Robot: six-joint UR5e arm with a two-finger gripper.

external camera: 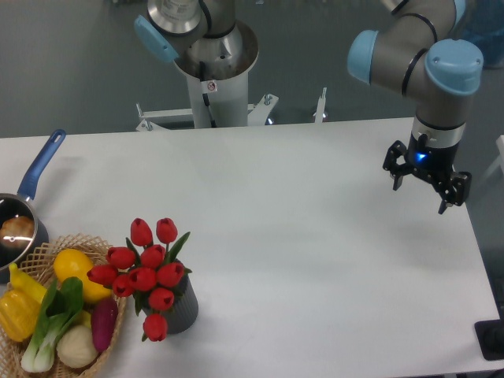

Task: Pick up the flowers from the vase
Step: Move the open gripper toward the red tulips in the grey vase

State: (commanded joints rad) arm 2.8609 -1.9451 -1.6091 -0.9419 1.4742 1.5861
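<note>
Looking down on a white table (315,260), we start at its near left corner, where a wicker basket (110,335) is cut off by the frame; it holds a yellow pepper (17,309), a lemon (72,268), leafy greens (49,331), a pale round vegetable (76,346) and a purple-red one (103,324). Just right of the basket stands the vase (183,309), dark grey and ribbed, mostly hidden behind the flowers (145,276): red tulips with closed buds, green leaves showing between them, one bud drooping down the front. Behind the basket, a blue-handled saucepan (24,213) is clipped by the left edge. We see bare tabletop stretching right from the vase. Far right, well apart from the flowers, the gripper (424,191) hangs above the table near its right edge, fingers spread and holding nothing.
</note>
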